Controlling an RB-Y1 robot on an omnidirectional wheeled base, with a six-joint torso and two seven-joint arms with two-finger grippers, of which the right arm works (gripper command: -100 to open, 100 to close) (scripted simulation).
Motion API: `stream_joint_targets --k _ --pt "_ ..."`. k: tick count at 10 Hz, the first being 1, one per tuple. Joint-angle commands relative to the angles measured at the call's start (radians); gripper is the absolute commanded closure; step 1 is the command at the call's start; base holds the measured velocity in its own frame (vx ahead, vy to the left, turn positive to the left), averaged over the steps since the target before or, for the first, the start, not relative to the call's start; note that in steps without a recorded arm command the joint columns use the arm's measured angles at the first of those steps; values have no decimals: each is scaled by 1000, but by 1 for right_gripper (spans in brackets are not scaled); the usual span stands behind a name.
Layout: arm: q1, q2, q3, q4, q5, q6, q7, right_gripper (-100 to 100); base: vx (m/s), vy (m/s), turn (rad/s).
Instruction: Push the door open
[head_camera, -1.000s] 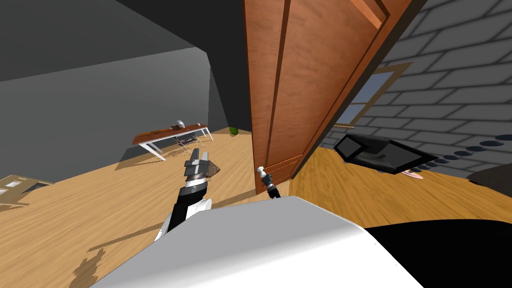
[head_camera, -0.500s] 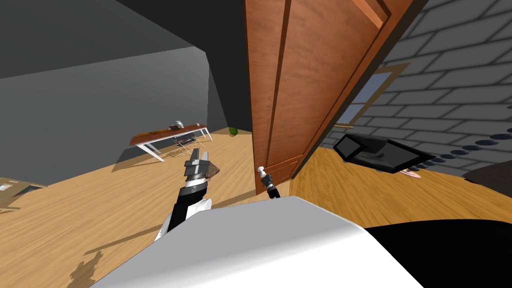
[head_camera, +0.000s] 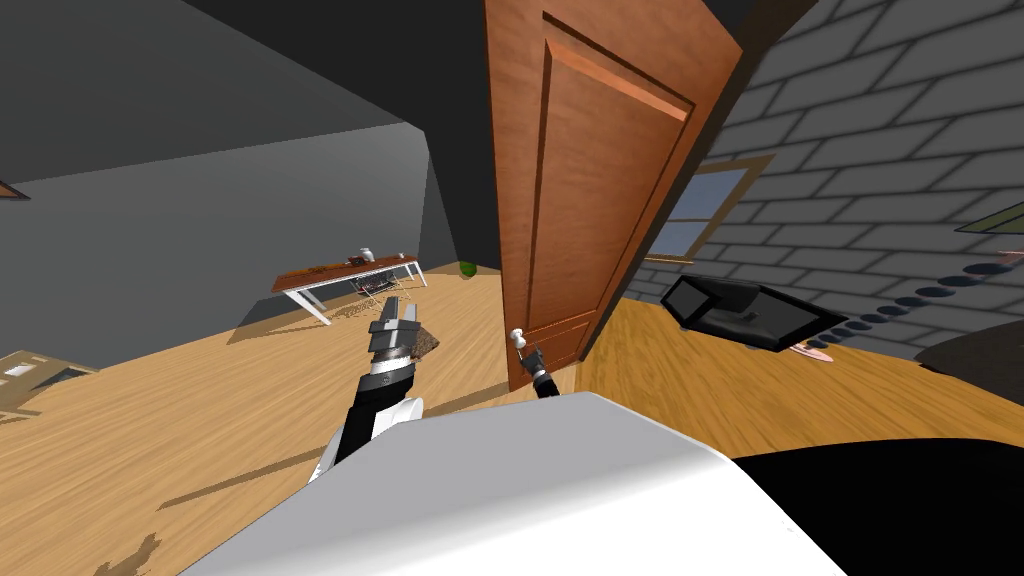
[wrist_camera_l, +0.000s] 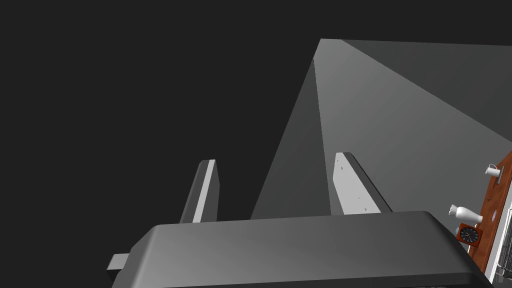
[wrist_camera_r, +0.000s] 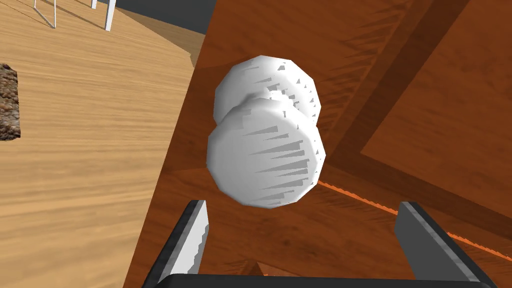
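The right gripper (wrist_camera_r: 301, 207) is spread wide and empty, with the white knob (wrist_camera_r: 265, 155) just ahead between its fingers. The brown panelled door (head_camera: 590, 200) stands ajar, so the push looks under way; next, press forward on the panel beside the knob. The left gripper (wrist_camera_l: 276, 160), also spread, hangs over the wooden floor (head_camera: 200, 420). A long table (head_camera: 345, 272) stands by the grey wall (head_camera: 200, 220).

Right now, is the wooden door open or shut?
Open, at least partly: floor and a table show past the door's free edge.
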Motion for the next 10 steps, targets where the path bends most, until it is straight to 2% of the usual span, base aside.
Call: stream_joint_targets --k 1,5,10 --pt "10 3 14 -15 -12 1 -34 -100 -96 -64 9" --pt "34 25 50 -47 -45 -2 -119 -100 -94 -75 10" --pt "59 71 90 -82 -81 -5 -211 -100 -86 -57 9"
